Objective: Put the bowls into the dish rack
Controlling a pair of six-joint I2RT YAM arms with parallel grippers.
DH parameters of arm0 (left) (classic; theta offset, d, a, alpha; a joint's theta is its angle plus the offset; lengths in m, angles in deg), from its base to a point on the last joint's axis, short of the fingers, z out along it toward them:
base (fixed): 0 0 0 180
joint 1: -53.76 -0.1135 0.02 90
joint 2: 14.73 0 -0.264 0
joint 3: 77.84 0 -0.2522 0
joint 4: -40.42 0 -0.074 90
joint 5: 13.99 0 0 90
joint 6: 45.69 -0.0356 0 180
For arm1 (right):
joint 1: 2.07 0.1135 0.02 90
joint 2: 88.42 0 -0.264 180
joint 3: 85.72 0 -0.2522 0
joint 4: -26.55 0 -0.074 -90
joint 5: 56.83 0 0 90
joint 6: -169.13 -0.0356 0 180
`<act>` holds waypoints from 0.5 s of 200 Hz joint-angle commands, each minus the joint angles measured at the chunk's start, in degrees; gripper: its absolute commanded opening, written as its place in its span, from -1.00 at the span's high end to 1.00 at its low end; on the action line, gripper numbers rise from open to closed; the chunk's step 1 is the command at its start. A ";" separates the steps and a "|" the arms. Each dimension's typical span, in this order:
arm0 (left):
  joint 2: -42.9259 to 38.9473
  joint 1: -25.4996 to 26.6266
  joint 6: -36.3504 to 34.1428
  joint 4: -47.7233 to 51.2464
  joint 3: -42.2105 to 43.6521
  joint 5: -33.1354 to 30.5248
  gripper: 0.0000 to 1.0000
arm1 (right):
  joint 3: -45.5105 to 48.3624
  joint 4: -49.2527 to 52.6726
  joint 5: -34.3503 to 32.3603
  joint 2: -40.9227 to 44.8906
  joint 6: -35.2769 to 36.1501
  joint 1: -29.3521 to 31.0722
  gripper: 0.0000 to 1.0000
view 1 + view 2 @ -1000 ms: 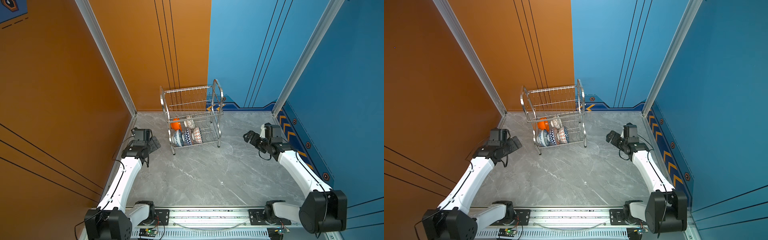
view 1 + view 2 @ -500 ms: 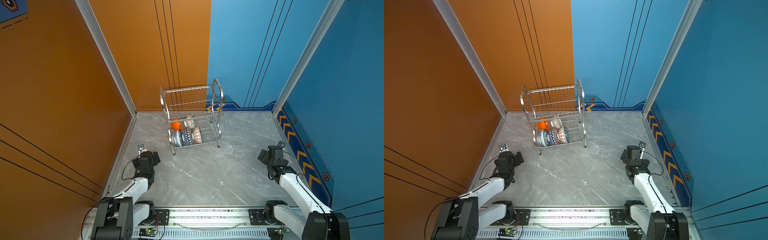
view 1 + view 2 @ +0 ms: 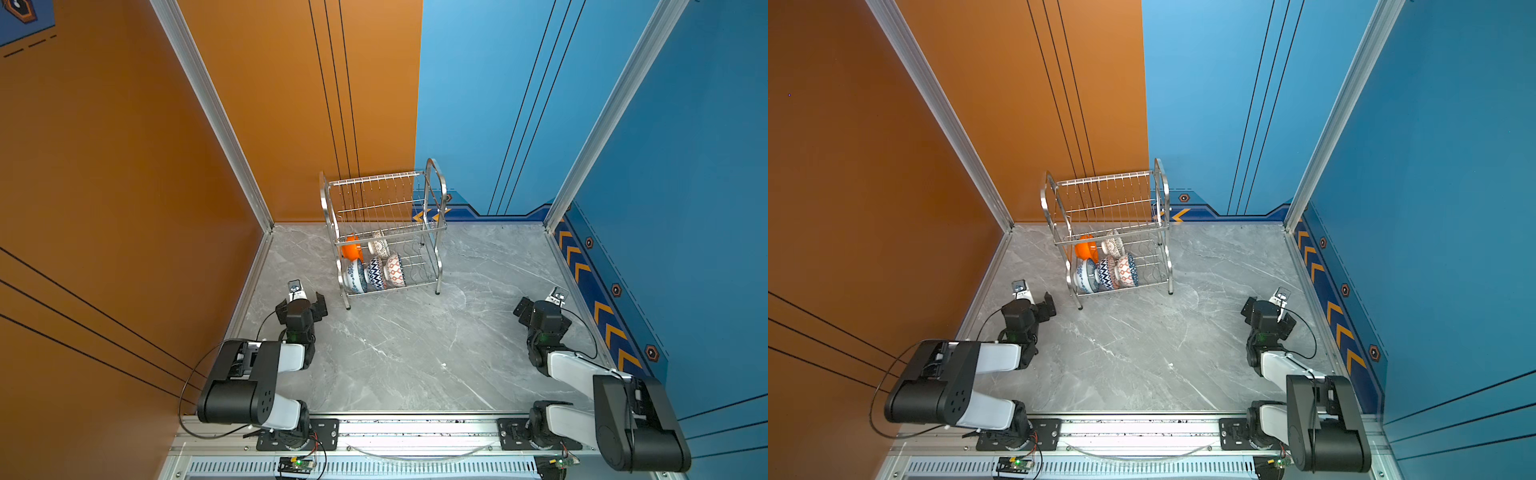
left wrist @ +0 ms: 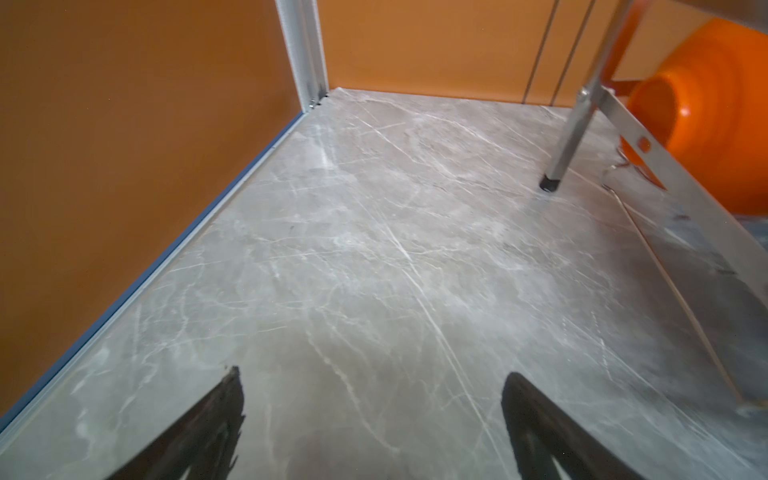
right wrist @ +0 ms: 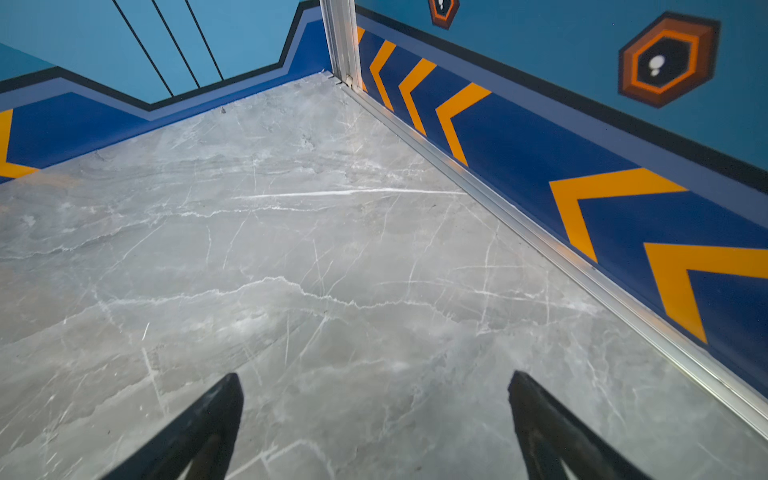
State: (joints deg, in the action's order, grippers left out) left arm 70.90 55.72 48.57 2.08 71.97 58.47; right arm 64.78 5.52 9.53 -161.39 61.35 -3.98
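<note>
The dish rack (image 3: 437, 178) (image 3: 1160, 174) stands at the back of the marble table in both top views. All the bowls I can see rest on edge on its lower shelf. The plain orange one (image 3: 351, 250) and the white lattice one (image 3: 379, 246) are behind. The blue floral (image 3: 355, 275), blue triangle (image 3: 376, 272) and orange-white geometric (image 3: 395, 269) bowls are in front. My left gripper (image 3: 301, 305) (image 4: 373, 374) hangs open and empty near the rack's front left leg (image 4: 573, 124), with the orange bowl (image 4: 706, 104) beyond. My right gripper (image 3: 540, 306) (image 5: 374, 375) is open and empty by the right wall.
An orange wall (image 3: 124, 187) borders the table on the left. A blue wall with orange chevrons (image 3: 606, 324) borders it on the right. The arms' base rail (image 3: 415, 428) runs along the front edge. Grey marble surface (image 3: 415, 340) lies between the two arms.
Both arms have brought their grippers down toward the table and folded low. Both grippers stayed open and empty. The bowls and rack have not moved.
</note>
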 commanded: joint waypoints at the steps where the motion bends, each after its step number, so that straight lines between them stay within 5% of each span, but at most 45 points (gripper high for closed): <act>1: 3.00 1.83 -6.62 -4.82 -2.46 6.70 -0.96 | -2.36 -9.76 -0.13 -4.47 1.58 -0.70 -1.00; 41: 3.46 1.46 -6.34 -4.83 -2.82 6.87 -0.96 | -5.96 -7.70 -1.09 -7.89 3.08 0.42 -1.00; 60: 3.75 -0.22 -2.43 -4.77 -3.07 1.82 -0.95 | -6.96 -6.37 -0.19 -8.43 3.69 0.50 -1.00; 90: 3.85 0.55 -2.62 -4.42 -3.39 -0.36 -0.96 | -7.78 -8.68 13.62 -11.76 11.60 2.27 -1.00; 100: 3.78 0.58 -2.62 -4.42 -3.37 -0.47 -0.96 | -5.80 -17.18 20.70 -16.04 14.59 2.64 -1.00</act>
State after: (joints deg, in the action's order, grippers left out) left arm 74.15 56.09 45.20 -1.79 69.94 60.24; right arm 57.98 -2.35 16.15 -171.61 67.91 -2.73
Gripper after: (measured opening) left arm 0.979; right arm 0.998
